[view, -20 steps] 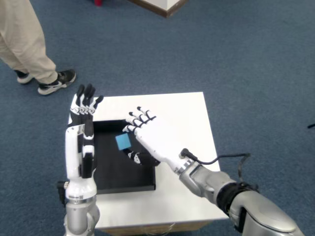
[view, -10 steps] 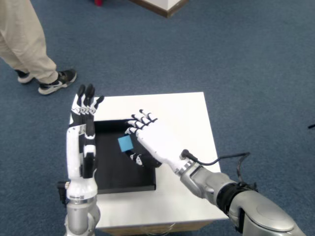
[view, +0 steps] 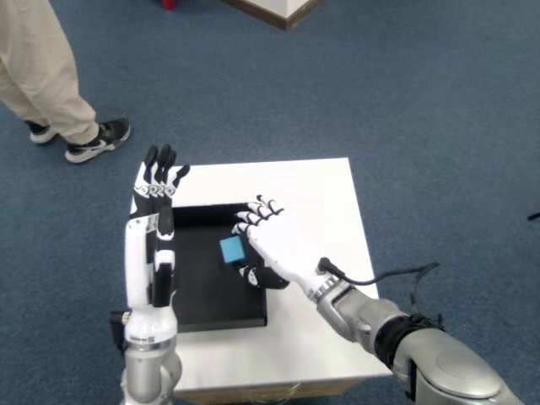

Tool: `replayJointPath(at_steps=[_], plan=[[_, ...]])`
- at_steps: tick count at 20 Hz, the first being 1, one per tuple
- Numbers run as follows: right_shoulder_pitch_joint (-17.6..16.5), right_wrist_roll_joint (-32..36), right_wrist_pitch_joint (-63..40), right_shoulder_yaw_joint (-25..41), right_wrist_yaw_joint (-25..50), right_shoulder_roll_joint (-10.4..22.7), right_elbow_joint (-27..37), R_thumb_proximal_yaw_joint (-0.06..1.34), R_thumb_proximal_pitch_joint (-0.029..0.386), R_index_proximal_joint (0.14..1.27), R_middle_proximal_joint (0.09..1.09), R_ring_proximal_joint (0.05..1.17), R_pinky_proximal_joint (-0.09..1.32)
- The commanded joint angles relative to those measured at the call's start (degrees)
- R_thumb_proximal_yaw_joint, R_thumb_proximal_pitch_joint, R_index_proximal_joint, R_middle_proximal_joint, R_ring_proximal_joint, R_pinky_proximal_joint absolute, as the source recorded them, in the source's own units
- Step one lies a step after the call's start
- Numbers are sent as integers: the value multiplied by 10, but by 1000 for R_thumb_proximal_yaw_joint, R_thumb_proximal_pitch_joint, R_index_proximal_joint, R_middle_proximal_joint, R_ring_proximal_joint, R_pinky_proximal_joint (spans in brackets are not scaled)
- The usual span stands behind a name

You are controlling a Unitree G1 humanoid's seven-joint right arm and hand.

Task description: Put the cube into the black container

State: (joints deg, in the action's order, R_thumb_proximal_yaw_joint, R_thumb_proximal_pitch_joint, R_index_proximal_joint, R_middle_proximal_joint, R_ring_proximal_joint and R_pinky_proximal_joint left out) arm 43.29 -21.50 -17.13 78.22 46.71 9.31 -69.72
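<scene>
The small blue cube [view: 232, 250] sits between the fingertips and thumb of my right hand [view: 272, 245], which is shut on it. Hand and cube are over the right part of the black container [view: 202, 299], a shallow black tray on the white table [view: 312, 202]. Whether the cube touches the tray floor cannot be told. My right forearm reaches in from the lower right. The left hand [view: 157, 190] stands upright with fingers straight, at the tray's left edge, holding nothing.
The table is small and square, with blue carpet all around it. A person's legs and black shoes [view: 97, 139] stand on the carpet at the upper left. A cable [view: 384, 272] runs from my right wrist.
My right hand and the cube have shifted to the right in the view and slightly lower over the tray. The left hand also appears a little further right.
</scene>
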Motion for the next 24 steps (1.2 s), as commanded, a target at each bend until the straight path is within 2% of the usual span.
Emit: replayJointPath(at_steps=[1,10,11,12,13,14,17,24], plan=[[26,23,6,-1,15,3,-1,1205,186,1030,301,208,81],[26,49,15,34,27,1,14,1196,187,1011,301,205,74],[27,51,15,37,28,1,15,1127,186,903,299,206,74],[27,52,17,39,27,0,16,937,171,781,296,206,73],[26,51,19,41,23,0,15,698,140,674,290,204,69],[25,50,22,41,18,-1,13,593,122,637,284,201,64],[23,51,25,42,8,-2,9,584,121,678,274,194,47],[19,61,25,44,2,-3,3,603,113,666,260,187,35]])
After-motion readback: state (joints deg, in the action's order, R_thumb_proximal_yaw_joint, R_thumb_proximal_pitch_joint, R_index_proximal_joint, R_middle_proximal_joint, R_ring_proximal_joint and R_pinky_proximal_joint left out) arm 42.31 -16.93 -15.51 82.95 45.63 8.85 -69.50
